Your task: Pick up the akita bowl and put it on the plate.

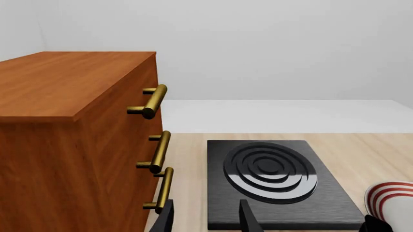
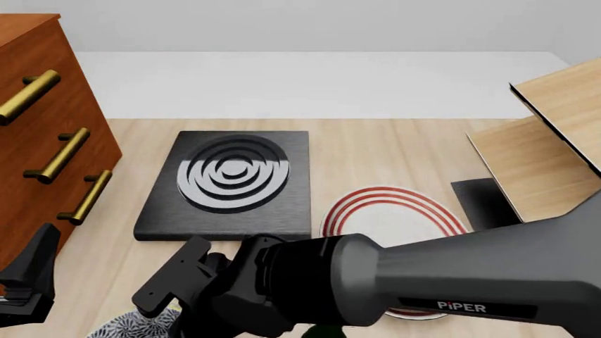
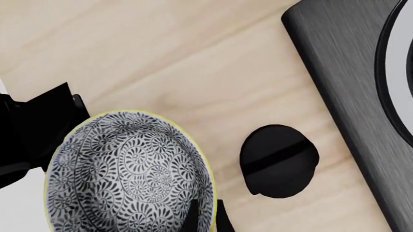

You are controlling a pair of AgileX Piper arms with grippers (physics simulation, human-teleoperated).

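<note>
The akita bowl [image 3: 129,169], black-and-white flowered with a pale yellow rim, stands on the wooden table near its front left; only its edge [image 2: 141,327] shows in the front view, below the right arm. My right gripper [image 3: 206,220] has one finger inside the bowl's wall and one outside, pinched on the rim. The plate [image 2: 390,211], white with red rings, lies right of centre, partly hidden by the right arm; its edge [image 1: 387,200] shows in the left wrist view. My left gripper [image 1: 205,220] is open and empty and sits low at the far left [image 2: 33,271].
A black square slab with grey rings [image 2: 230,179] lies behind the bowl, left of the plate. A brown drawer cabinet with brass handles [image 2: 47,141] stands at the left. A tilted wooden panel structure [image 2: 545,141] with a dark base stands at the right.
</note>
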